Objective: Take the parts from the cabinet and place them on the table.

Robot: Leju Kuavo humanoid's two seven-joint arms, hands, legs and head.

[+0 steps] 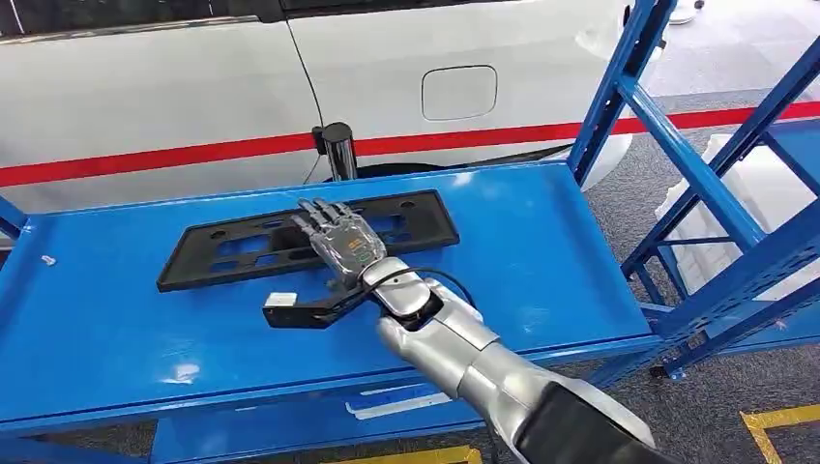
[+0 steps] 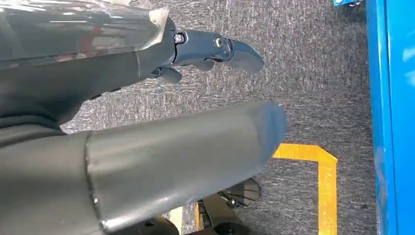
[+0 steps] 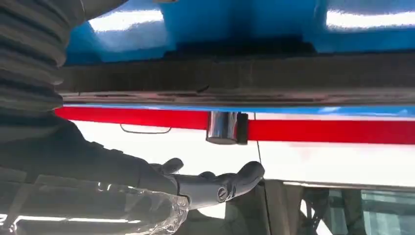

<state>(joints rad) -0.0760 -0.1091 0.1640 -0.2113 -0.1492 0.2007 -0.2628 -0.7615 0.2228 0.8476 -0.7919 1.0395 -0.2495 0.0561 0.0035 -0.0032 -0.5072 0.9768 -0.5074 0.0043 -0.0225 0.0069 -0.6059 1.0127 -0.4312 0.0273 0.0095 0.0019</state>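
Long black plastic panel [image 1: 307, 239] lying flat mid-desk [image 1: 541, 261]. Right robot hand [image 1: 336, 235] spread open above the panel, gripping nothing. Left robot hand [image 2: 215, 51] hanging loose over carpet, empty. Probably light, stiff, slightly flexy; best gripped along a long edge.

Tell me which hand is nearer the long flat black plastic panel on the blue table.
Right. The right hand lies over the long flat black plastic panel, fingers spread; the left hand hangs by the grey carpet beside the blue table.
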